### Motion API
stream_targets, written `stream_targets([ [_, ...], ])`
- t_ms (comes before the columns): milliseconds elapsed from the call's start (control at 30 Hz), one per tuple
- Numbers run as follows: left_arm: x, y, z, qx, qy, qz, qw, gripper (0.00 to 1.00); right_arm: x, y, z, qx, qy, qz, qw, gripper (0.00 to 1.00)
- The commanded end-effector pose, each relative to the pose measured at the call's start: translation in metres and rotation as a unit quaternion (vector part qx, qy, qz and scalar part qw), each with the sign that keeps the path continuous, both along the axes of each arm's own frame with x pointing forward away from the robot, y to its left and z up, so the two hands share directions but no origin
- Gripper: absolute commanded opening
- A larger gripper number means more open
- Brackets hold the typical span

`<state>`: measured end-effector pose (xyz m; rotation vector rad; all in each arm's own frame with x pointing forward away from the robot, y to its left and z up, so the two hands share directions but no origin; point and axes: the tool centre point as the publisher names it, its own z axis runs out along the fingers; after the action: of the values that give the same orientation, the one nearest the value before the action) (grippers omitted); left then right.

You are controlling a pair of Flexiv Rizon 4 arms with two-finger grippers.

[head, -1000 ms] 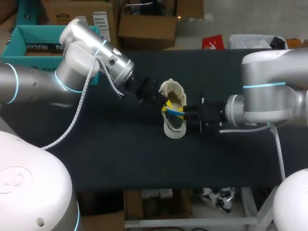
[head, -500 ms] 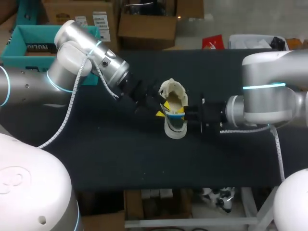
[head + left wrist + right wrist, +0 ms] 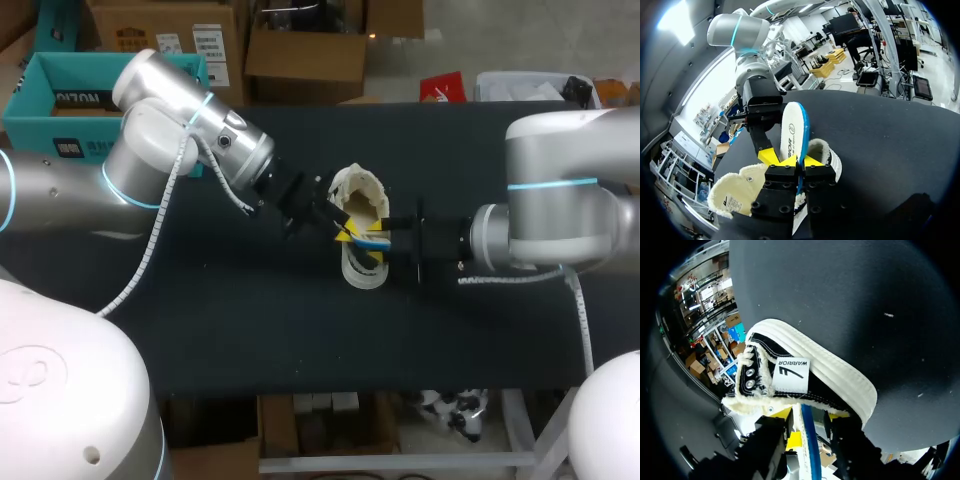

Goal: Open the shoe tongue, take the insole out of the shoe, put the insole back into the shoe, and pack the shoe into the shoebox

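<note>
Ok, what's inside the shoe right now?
The insole, pinched by the left gripper, stands mostly out of the fleece-lined shoe; its lower end and the toe interior are hidden.

Upright insole point(image 3: 792, 132) in left end effector point(image 3: 801, 163)

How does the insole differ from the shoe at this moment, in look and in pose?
The insole is thin, flat and white with a blue edge; the shoe is bulky, black canvas with a white sole and fleecy lining. The insole stands on edge, pinched by the left gripper; the shoe rests on the table. Both are near the table's middle.
</note>
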<state>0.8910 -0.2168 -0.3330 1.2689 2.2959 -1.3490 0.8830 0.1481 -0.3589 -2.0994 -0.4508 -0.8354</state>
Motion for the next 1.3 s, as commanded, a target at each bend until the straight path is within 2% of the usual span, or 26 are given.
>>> stream_targets([
  [33,-0.001,0.003,-0.002,-0.004,0.0,0.007,1.0,0.0,-0.016,0.001,0.014,-0.018,-0.001,-0.013,1.0,0.32],
  [133,0.0,0.004,-0.002,-0.006,0.002,0.01,1.0,0.0,-0.018,0.002,0.016,-0.019,-0.003,-0.013,1.0,0.0],
  [367,0.003,0.001,-0.008,-0.002,0.004,0.015,1.0,0.0,-0.009,0.006,0.009,-0.021,-0.003,0.0,1.0,0.0],
  [667,0.036,-0.004,-0.019,0.01,0.029,0.045,0.999,0.0,0.024,0.002,-0.01,-0.023,-0.002,0.01,1.0,0.0],
  [800,0.042,-0.004,-0.022,0.013,0.038,0.051,0.998,0.0,0.031,-0.002,-0.014,-0.023,0.005,0.009,1.0,0.0],
  [833,0.042,-0.003,-0.022,0.014,0.038,0.051,0.998,0.09,0.031,-0.003,-0.014,-0.023,0.006,0.008,1.0,0.0],
  [867,0.041,-0.001,-0.022,0.013,0.039,0.05,0.998,0.26,0.031,-0.004,-0.014,-0.022,0.006,0.008,1.0,0.0],
  [900,0.039,0.0,-0.02,0.012,0.039,0.049,0.998,0.29,0.03,-0.005,-0.014,-0.022,0.006,0.006,1.0,0.0],
  [1100,0.021,0.003,-0.011,-0.004,0.026,0.029,0.999,0.35,0.027,-0.011,-0.013,-0.022,0.008,-0.001,1.0,0.0],
  [1300,0.004,-0.007,-0.005,-0.02,-0.01,0.019,1.0,0.22,0.026,-0.012,-0.013,-0.02,0.007,-0.001,1.0,0.0],
])
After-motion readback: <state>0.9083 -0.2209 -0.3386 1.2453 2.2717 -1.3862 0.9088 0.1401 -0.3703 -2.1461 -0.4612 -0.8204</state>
